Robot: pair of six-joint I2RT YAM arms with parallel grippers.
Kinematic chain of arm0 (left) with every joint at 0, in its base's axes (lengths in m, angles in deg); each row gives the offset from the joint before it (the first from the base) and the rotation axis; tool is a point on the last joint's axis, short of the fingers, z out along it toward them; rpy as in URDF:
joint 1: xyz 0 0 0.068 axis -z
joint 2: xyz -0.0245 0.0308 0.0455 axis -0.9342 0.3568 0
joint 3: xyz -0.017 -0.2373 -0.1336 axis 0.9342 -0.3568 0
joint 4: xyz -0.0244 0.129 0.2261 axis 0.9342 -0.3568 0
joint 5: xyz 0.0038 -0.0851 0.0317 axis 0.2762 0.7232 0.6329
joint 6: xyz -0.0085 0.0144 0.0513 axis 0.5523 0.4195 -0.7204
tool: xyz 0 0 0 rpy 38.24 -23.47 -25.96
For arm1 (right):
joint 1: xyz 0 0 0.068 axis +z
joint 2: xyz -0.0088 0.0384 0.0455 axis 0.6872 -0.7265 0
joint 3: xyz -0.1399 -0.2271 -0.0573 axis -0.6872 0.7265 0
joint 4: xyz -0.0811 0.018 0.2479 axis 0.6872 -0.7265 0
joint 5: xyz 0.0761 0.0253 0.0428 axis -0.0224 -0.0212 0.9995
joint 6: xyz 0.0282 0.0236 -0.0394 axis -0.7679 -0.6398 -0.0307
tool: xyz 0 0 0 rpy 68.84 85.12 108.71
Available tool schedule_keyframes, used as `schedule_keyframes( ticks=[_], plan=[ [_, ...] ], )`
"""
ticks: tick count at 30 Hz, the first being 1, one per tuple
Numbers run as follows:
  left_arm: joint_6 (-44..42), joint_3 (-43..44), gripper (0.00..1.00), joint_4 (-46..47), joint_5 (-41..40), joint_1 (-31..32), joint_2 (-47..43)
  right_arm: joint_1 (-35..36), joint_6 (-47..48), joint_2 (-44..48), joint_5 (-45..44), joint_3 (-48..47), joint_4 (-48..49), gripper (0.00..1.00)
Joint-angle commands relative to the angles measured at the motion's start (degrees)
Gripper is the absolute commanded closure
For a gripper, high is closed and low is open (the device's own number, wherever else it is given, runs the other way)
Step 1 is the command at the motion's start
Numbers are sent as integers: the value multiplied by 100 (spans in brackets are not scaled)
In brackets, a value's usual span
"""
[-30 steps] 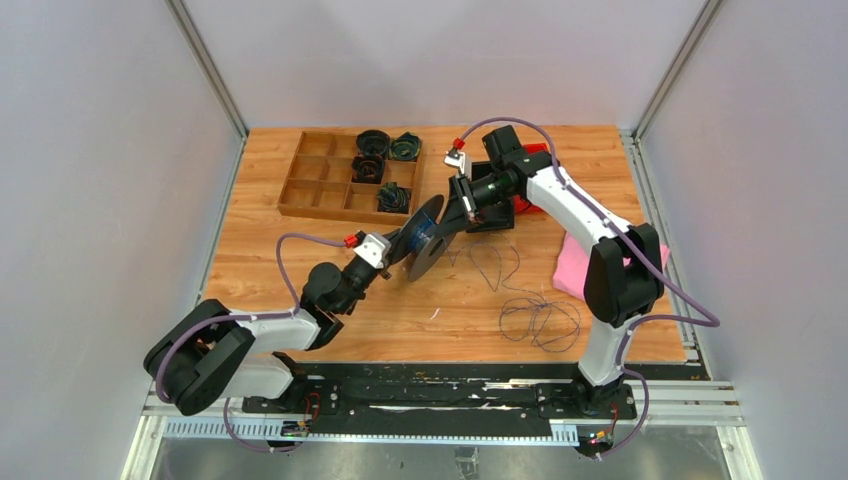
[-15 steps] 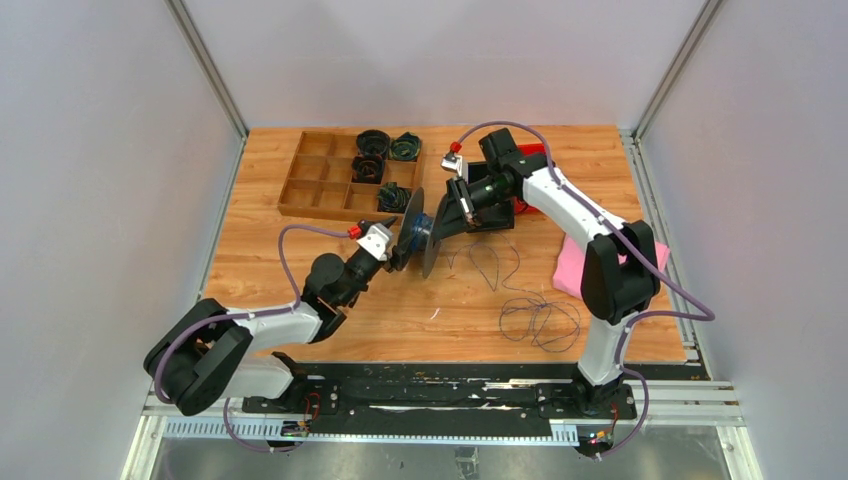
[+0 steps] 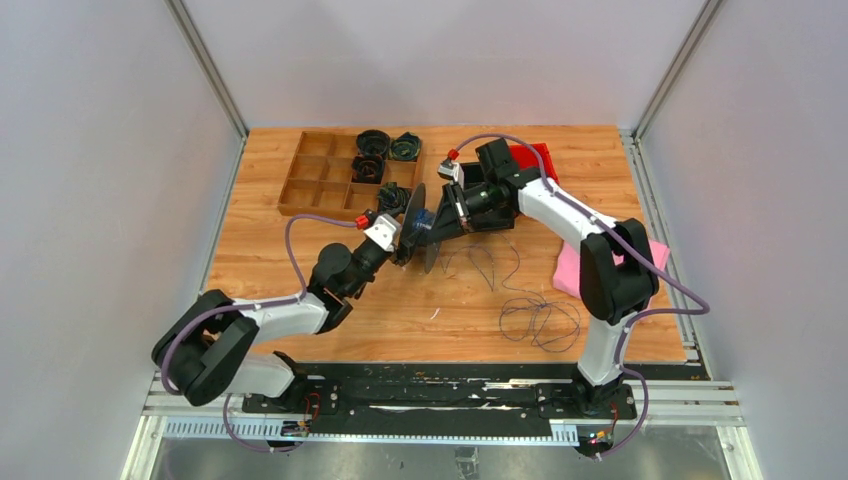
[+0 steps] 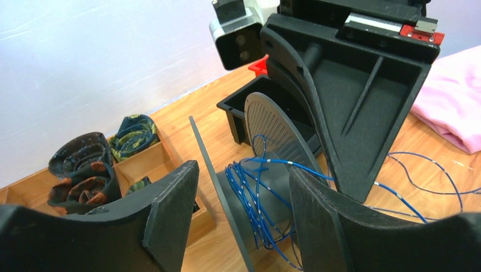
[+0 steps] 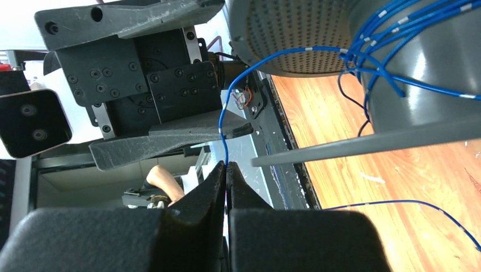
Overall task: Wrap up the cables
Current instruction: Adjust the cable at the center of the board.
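Note:
A grey spool (image 3: 421, 228) stands on edge mid-table, with a few turns of thin dark blue cable (image 4: 256, 195) round its core. My left gripper (image 3: 404, 246) is open; its fingers (image 4: 170, 215) straddle the spool's near flange without pressing on it. My right gripper (image 3: 446, 214) sits just right of the spool, shut on the cable (image 5: 224, 133), which runs from its fingertips (image 5: 218, 178) up to the spool (image 5: 420, 85). The rest of the cable lies in loose loops (image 3: 540, 322) on the table's near right.
A wooden compartment tray (image 3: 320, 185) with black coiled bundles (image 3: 372, 142) stands at the back left. A pink cloth (image 3: 568, 268) lies at the right, a red object (image 3: 532, 155) behind the right arm, and a black open box (image 4: 241, 107) beyond the spool.
My left gripper has opened and let go of the spool's flange. The spool has swung from tilted to nearly upright. The right gripper has moved left with the cable.

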Motion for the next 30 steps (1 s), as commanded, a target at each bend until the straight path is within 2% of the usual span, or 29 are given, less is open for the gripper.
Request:
schedule_keyframes(
  ticks=[1,5,11,13,17,20,23,26,28,30],
  plan=[
    [-326,180,36,537,92,-35,440,68,-1211,52,372,503,1438,99],
    [-294,104,39,1433,118,-36,901,68,-2029,82,579,805,2391,99],
    [-284,-120,40,1620,206,-69,875,10,-2089,300,628,798,2505,99],
    [-292,-235,39,1660,241,-146,735,-58,-1950,355,579,774,2343,99],
    [-329,-273,36,1406,616,-416,344,-228,-1192,381,475,488,1386,99],
    [-446,-197,34,1118,1334,-609,5,-272,-397,396,369,103,431,99],
    [-635,37,33,498,2261,-832,-482,-297,656,324,230,-448,-771,99],
    [-727,578,35,-634,3532,-1125,-821,-301,1841,184,47,-1053,-2165,99],
    [-864,1152,38,-1995,4177,-1221,-898,-301,2487,104,-80,-1418,-2958,99],
    [-1379,1739,39,-3441,4662,-1223,-898,-293,2851,157,-155,-1519,-3303,99]
  ],
)
